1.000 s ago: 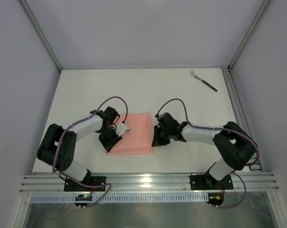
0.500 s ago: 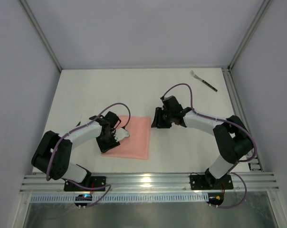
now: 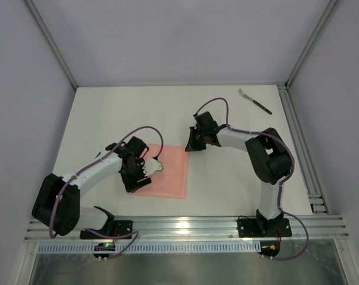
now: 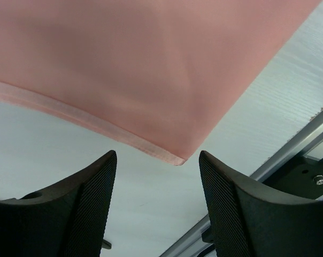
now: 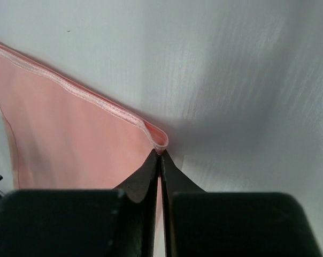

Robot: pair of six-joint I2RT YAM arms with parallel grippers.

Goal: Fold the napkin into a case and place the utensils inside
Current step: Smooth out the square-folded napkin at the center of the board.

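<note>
1. Two arms work one salmon-pink napkin (image 3: 170,172), which lies on the white tabletop (image 3: 108,113) between them, nearer the left arm.
2. The left gripper (image 3: 135,183) is at the napkin's left edge, near its near-left corner.
3. In the left wrist view the left gripper (image 4: 157,160) is spread wide with nothing between its fingers (image 4: 92,203). The napkin (image 4: 124,64) corner sits just ahead of the gap, flat on the tabletop (image 4: 54,139).
4. The right gripper (image 3: 191,144) is at the napkin's far-right corner.
5. In the right wrist view the right gripper (image 5: 160,158) is closed tight, its tips pinching that corner. The hem curls into a small loop right at the tips, and the rest of the napkin (image 5: 70,139) spreads flat to the left.
6. The fork (image 3: 255,101) is in the far-right corner of the tabletop. It lies diagonally with its pronged head toward the far side, well apart from the napkin and both grippers.
7. No case shape is visible; the cloth is a flat panel.
</note>
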